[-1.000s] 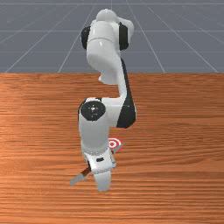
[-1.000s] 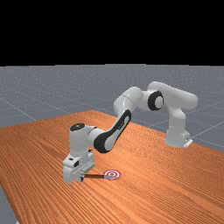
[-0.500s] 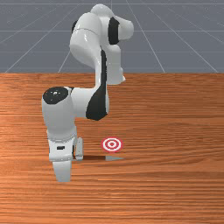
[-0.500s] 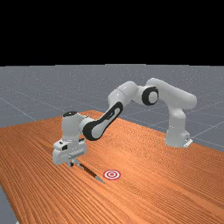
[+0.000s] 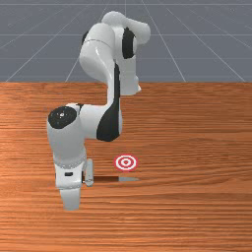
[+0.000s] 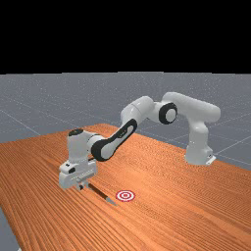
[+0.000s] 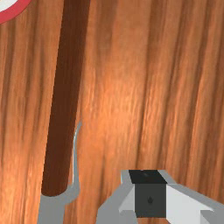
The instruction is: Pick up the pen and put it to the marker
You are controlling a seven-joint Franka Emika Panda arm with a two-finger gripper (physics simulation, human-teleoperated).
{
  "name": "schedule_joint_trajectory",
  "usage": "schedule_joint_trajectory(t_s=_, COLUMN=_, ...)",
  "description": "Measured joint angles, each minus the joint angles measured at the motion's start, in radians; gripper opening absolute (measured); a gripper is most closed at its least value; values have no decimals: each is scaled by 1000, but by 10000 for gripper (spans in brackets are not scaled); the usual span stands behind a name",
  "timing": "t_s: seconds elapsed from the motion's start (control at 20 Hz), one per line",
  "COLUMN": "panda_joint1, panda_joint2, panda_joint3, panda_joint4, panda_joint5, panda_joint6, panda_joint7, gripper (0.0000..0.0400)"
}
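Observation:
My gripper is at the front view's left, over the pen's grey clip end, which it hides there. The brown pen points from it toward the front view's right, its grey tip just in front of the red-and-white target. In the far view the gripper is low at the left end of the pen, apart from the target. The wrist view has the gripper beside the pen, near its clip; part of the target lies past the other side.
The wooden table extends around the pen and target. My arm's forearm rises behind the hand toward the base at the far view's right.
Since a second ago my hand has moved to the front view's left, and the pen has swung from a slant across the target to lie in front of it. Lately the hand has sunk slightly.

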Motion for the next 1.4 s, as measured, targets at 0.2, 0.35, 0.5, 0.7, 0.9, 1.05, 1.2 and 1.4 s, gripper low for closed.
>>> schedule_joint_trajectory(t_s=0.2, panda_joint1=-8, panda_joint2=-125, panda_joint3=-9, panda_joint4=-274, panda_joint5=-10, panda_joint6=67, panda_joint7=2, gripper=0)
schedule_joint_trajectory(t_s=0.35, panda_joint1=6, panda_joint2=-370, panda_joint3=-58, panda_joint4=-760, panda_joint5=-60, panda_joint6=374, panda_joint7=50, gripper=0)
schedule_joint_trajectory(t_s=0.5, panda_joint1=-21, panda_joint2=-452, panda_joint3=-39, panda_joint4=-922, panda_joint5=0, panda_joint6=439, panda_joint7=97, gripper=0)
schedule_joint_trajectory(t_s=0.7, panda_joint1=-44, panda_joint2=-594, panda_joint3=-5, panda_joint4=-1034, panda_joint5=-3, panda_joint6=479, panda_joint7=9, gripper=0)
schedule_joint_trajectory(t_s=0.9, panda_joint1=-49, panda_joint2=-628, panda_joint3=-1, panda_joint4=-977, panda_joint5=7, panda_joint6=341, panda_joint7=-6, gripper=157)
schedule_joint_trajectory(t_s=1.05, panda_joint1=-51, panda_joint2=-624, panda_joint3=-3, panda_joint4=-975, panda_joint5=5, panda_joint6=343, panda_joint7=-8, gripper=346)
schedule_joint_trajectory(t_s=1.2, panda_joint1=-36, panda_joint2=-626, panda_joint3=-16, panda_joint4=-981, panda_joint5=0, panda_joint6=349, panda_joint7=37, gripper=388)
schedule_joint_trajectory(t_s=1.4, panda_joint1=7, panda_joint2=-643, panda_joint3=-12, panda_joint4=-1011, panda_joint5=-3, panda_joint6=360, panda_joint7=104, gripper=398)
